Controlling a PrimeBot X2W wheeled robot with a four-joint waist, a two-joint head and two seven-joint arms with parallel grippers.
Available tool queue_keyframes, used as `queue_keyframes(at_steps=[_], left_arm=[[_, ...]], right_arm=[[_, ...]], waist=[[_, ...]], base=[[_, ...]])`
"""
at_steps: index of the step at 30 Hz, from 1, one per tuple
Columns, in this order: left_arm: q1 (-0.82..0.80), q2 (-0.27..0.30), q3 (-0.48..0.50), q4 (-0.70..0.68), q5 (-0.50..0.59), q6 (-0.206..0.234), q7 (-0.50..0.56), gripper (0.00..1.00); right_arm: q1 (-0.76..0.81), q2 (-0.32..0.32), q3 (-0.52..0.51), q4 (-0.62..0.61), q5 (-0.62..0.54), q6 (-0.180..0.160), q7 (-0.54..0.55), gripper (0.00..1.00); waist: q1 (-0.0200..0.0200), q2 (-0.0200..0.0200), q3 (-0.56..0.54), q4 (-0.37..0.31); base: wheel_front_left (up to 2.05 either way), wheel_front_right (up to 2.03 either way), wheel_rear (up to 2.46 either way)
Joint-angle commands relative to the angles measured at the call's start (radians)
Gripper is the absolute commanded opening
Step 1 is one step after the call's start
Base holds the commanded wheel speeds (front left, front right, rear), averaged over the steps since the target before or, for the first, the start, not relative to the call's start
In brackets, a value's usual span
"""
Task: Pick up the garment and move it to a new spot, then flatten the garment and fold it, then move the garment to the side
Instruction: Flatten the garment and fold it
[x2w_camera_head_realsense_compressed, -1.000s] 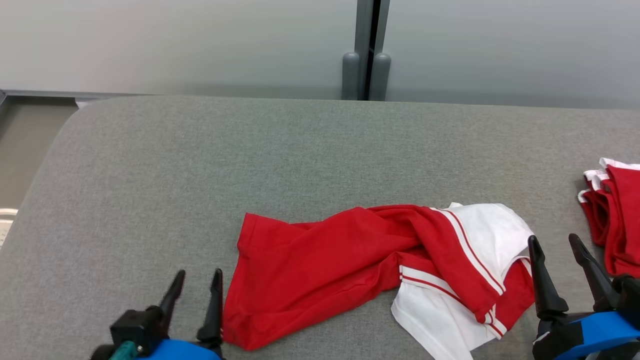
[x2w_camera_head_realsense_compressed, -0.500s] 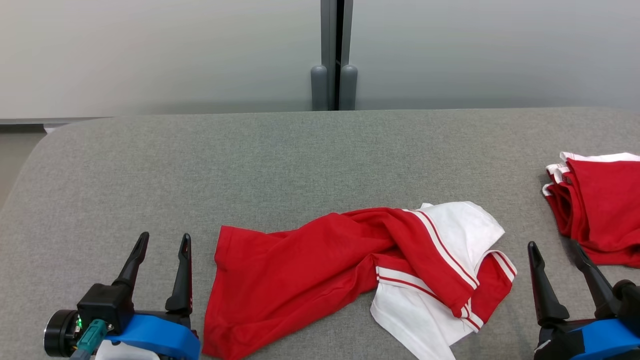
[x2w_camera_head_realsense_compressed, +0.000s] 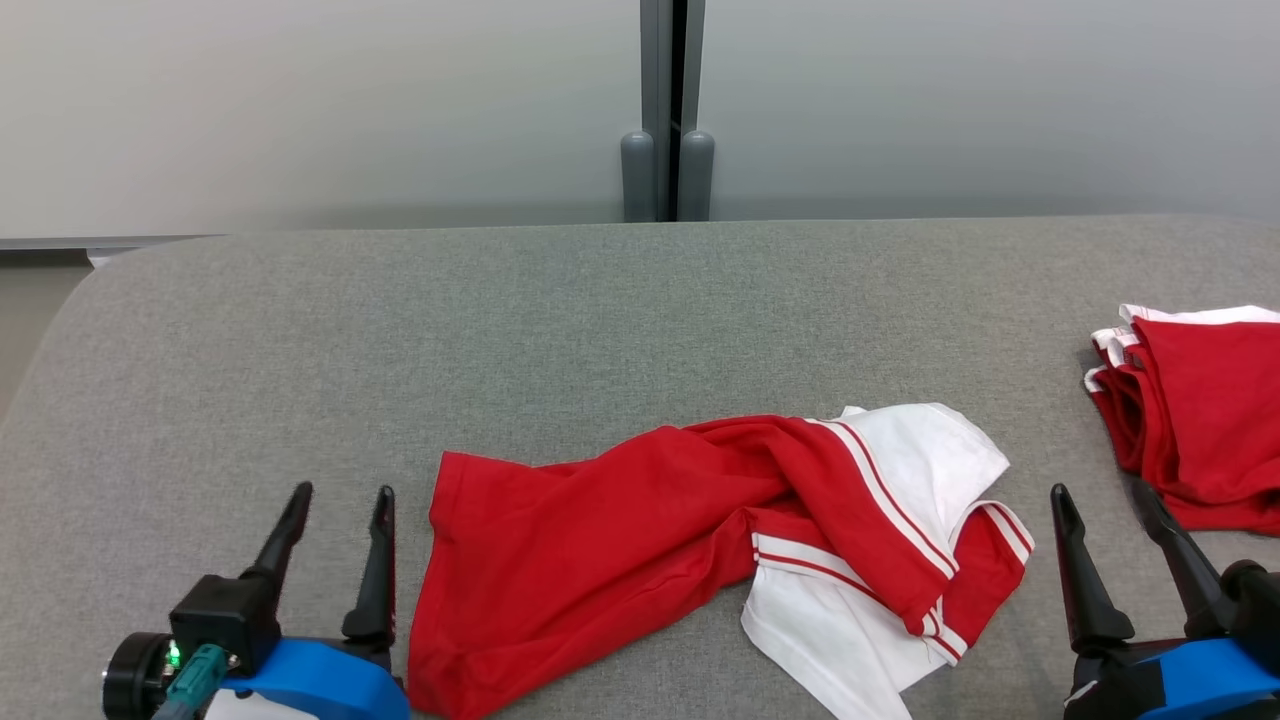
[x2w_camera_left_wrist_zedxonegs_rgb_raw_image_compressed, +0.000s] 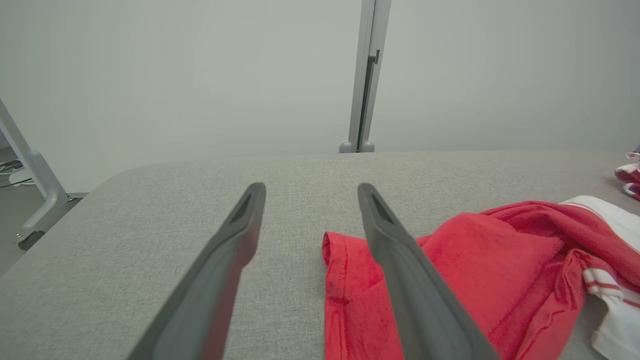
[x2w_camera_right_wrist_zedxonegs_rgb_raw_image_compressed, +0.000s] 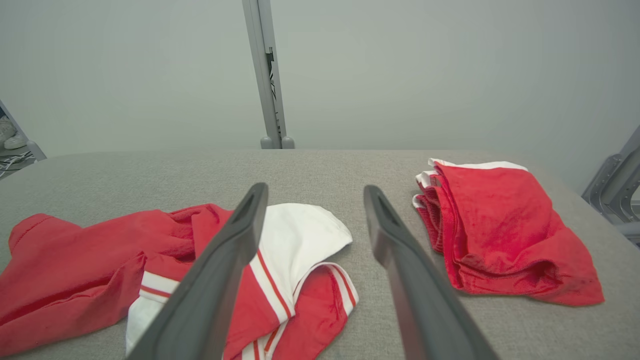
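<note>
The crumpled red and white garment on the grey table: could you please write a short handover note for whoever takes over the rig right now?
Left gripper: open, empty, beside the left hem of the crumpled red and white fabric garment.
Right gripper: open, empty, between that garment and a pile of folded red cloth.
Garment: bunched near the front of the grey fabric-covered table, not gripped.
Done: no flattening or folding shows.
Left: grasp it, spread it flat, fold it, move it aside.
</note>
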Motion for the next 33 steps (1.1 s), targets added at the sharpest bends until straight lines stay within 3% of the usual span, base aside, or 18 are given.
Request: queue_keyframes(at_steps=[1, 11, 19, 20, 21, 27, 33], left_arm=[[0.005, 0.005, -0.009, -0.005, -0.002, -0.006, 0.013, 1.0], [0.12, 0.008, -0.111, -0.014, -0.062, -0.04, 0.175, 1.0], [0.111, -0.008, -0.132, 0.054, -0.095, -0.061, 0.212, 1.0], [0.105, -0.009, -0.131, 0.062, -0.096, -0.064, 0.211, 0.45], [0.099, -0.01, -0.13, 0.075, -0.098, -0.067, 0.212, 0.0], [0.078, -0.015, -0.126, 0.119, -0.106, -0.078, 0.201, 0.0], [0.059, -0.02, -0.125, 0.132, -0.107, -0.083, 0.192, 0.0]], right_arm=[[0.011, 0.002, 0.001, -0.001, 0.0, 0.0, 0.003, 1.0], [0.044, 0.004, 0.023, 0.02, 0.017, 0.0, 0.007, 1.0], [0.049, 0.005, 0.041, 0.034, 0.03, 0.0, 0.011, 1.0], [0.05, 0.005, 0.043, 0.036, 0.029, 0.0, 0.011, 1.0], [0.053, 0.005, 0.049, 0.04, 0.034, 0.0, 0.013, 1.0], [0.082, 0.005, 0.108, 0.103, 0.072, 0.0, 0.023, 1.0], [0.123, 0.003, 0.219, 0.276, 0.097, 0.0, 0.02, 1.0]], waist=[[0.0, 0.0, 0.001, 0.003], [0.0, 0.0, -0.02, 0.008], [0.0, 0.0, -0.015, 0.007], [0.0, 0.0, -0.013, 0.006], [0.0, 0.0, -0.012, 0.005], [0.0, 0.0, -0.002, -0.001], [0.0, 0.0, 0.018, 0.009]], base=[[0.0, 0.0, 0.0], [0.0, 0.0, 0.0], [0.0, 0.0, 0.0], [0.0, 0.0, 0.0], [0.0, 0.0, 0.0], [0.0, 0.0, 0.0], [0.0, 0.0, 0.0]])
